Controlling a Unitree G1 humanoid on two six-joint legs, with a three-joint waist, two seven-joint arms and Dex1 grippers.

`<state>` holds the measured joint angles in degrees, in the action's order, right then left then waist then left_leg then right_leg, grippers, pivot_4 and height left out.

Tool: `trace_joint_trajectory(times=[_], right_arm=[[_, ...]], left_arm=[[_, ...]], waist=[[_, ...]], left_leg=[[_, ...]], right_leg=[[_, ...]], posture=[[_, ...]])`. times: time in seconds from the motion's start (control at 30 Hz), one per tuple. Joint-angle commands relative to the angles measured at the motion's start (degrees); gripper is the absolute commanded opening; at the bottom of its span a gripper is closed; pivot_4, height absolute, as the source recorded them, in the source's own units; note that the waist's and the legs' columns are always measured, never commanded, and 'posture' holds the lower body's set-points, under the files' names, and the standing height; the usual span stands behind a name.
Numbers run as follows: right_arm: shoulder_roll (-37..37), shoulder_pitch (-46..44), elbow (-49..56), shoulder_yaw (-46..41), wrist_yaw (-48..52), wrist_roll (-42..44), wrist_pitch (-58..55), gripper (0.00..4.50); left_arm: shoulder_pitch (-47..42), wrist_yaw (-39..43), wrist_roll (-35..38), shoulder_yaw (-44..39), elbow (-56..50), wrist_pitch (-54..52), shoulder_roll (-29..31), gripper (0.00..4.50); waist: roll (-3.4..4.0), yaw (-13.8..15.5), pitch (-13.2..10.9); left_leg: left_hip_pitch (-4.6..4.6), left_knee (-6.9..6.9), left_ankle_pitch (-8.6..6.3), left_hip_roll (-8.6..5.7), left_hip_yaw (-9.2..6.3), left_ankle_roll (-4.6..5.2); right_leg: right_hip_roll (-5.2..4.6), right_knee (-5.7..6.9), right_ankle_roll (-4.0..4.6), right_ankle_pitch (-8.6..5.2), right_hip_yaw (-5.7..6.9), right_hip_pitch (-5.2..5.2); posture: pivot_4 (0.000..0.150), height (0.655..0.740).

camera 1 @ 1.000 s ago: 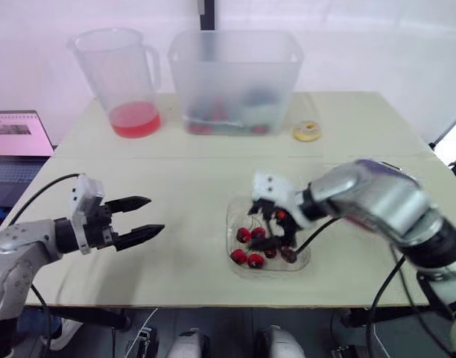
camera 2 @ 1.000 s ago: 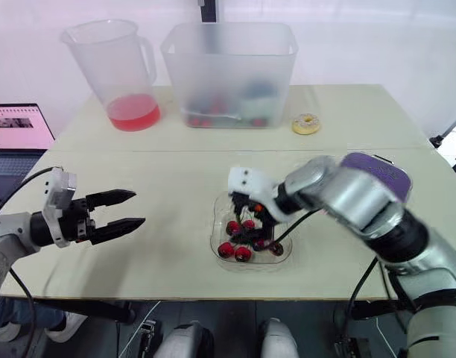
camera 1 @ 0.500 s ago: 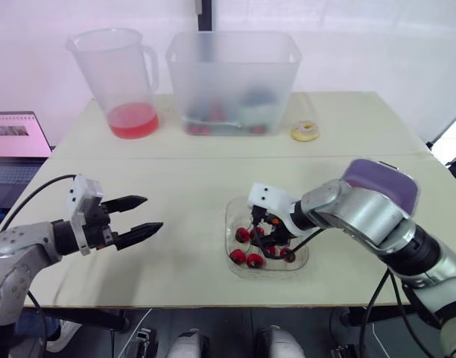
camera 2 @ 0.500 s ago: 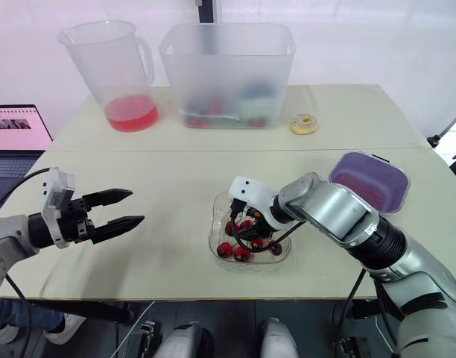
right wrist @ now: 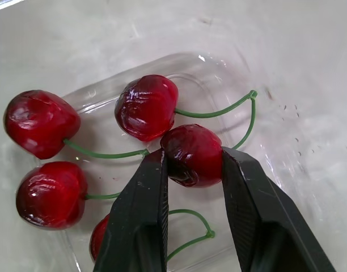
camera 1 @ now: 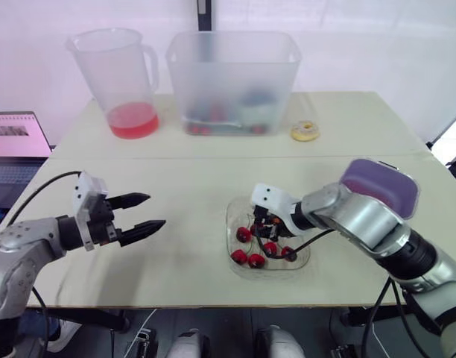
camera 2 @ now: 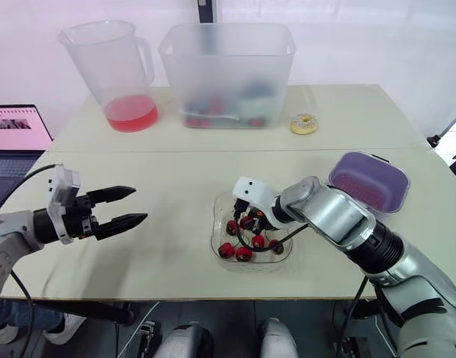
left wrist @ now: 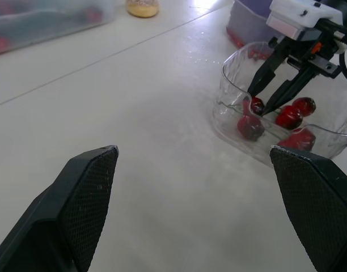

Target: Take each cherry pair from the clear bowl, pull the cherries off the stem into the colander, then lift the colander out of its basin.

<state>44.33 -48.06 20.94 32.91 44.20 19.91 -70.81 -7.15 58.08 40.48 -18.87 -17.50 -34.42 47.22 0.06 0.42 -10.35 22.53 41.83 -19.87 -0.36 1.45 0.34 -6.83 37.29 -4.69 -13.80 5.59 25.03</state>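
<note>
Right end effector (left wrist: 256, 105) pinches a cherry (left wrist: 257, 103) inside the clear bowl (left wrist: 224, 109).

Right gripper (right wrist: 193, 164): arm dropped lower since a second ago, uncovering the purple colander (camera 2: 368, 179) by the table (camera 2: 176, 164)'s right edge; grip moved within the clear bowl (camera 2: 213, 239), now clamped on one cherry (right wrist: 187, 150).

Bright, even light washes out the white backdrop (camera 1: 362, 45); glare glints on the clear bowl (right wrist: 219, 73); the far tub (left wrist: 49, 25) seems softly defocused.
</note>
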Motion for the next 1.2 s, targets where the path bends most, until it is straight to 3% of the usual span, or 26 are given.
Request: trace_joint_trajectory(times=[0.03, 0.23, 0.4, 0.53, 0.7, 0.8, 1.0, 1.2], right_arm=[[2.28, -0.85, 1.95, -0.52, 2.76, -0.32, 1.59, 1.38], [8.34, -3.74, 7.48, -2.81, 13.19, 0.88, 9.86, 1.38], [14.46, -4.97, 6.87, -9.52, 22.72, -4.27, 34.87, 1.38], [10.92, -8.9, -0.57, -13.61, 20.68, -10.28, 50.52, 1.38], [2.39, -12.86, -12.91, -13.25, 6.72, -26.1, 71.84, 1.38], [0.59, -13.42, -18.06, -14.25, -0.49, -33.42, 81.35, 1.38], [-1.42, -11.19, -19.52, -16.06, -9.13, -41.58, 89.29, 1.38], [-1.4, -8.97, -19.3, -18.07, -9.9, -42.57, 91.52, 1.38]], left_arm=[[-0.62, 0.55, -0.35, -0.43, -0.1, 1.26, 0.99, 4.5], [-2.91, -0.29, 2.03, -0.76, 0.6, -0.82, -0.21, 4.5], [-10.31, -5.86, 9.99, -2.53, 1.93, -7.0, -3.64, 4.5], [-18.37, -13.51, 17.31, -3.75, 4.05, -11.74, -7.93, 4.5], [-30.67, -27.32, 25.45, -3.21, 7.0, -15.86, -16.96, 4.5], [-34.05, -31.74, 17.2, 1.13, 5.88, -10.09, -21.08, 4.5], [-39.06, -39.95, 16.53, 4.45, 5.25, -6.18, -32.9, 4.5], [-41.89, -43.27, 13.09, 6.42, 8.21, -2.87, -37.57, 4.5]], waist=[[0.0, 0.0, 0.0], [0.02, 0.06, -0.02], [-0.04, 0.22, -0.05], [-0.06, 0.07, -0.05], [-0.14, 0.1, -0.04], [-0.15, 0.29, -0.04], [-0.16, 0.15, -0.05], [-0.16, -0.01, -0.05]], left_leg=[[0.0, 0.0, 0.0, 0.0, 0.0, 0.0], [0.0, 0.0, 0.0, 0.0, -0.01, 0.01], [-0.02, 0.0, -0.01, 0.0, -0.04, 0.01], [-0.1, 0.01, 0.0, 0.02, -0.03, 0.0], [-0.11, 0.02, 0.04, 0.01, -0.02, -0.07], [-0.09, 0.01, 0.05, -0.02, -0.02, -0.08], [-0.09, 0.05, 0.05, -0.01, -0.03, -0.1], [-0.13, 0.03, 0.08, 0.02, -0.01, -0.15]], right_leg=[[0.0, 0.0, 0.0, 0.0, 0.0, 0.0], [0.0, -0.01, 0.0, 0.0, 0.0, 0.0], [0.02, -0.04, -0.02, -0.01, 0.0, -0.07], [0.02, -0.03, -0.02, 0.0, 0.0, -0.13], [0.0, 0.0, -0.03, 0.0, 0.0, -0.13], [-0.02, -0.06, -0.03, 0.0, 0.04, -0.16], [0.0, -0.09, -0.07, 0.03, 0.06, -0.22], [0.03, -0.07, -0.07, 0.03, 0.06, -0.22]], posture=[[0.15, 0.6886], [0.15, 0.6886], [0.15, 0.6886], [0.15, 0.6886], [0.15, 0.6886], [0.15, 0.6886], [0.15, 0.6886], [0.15, 0.6886]])
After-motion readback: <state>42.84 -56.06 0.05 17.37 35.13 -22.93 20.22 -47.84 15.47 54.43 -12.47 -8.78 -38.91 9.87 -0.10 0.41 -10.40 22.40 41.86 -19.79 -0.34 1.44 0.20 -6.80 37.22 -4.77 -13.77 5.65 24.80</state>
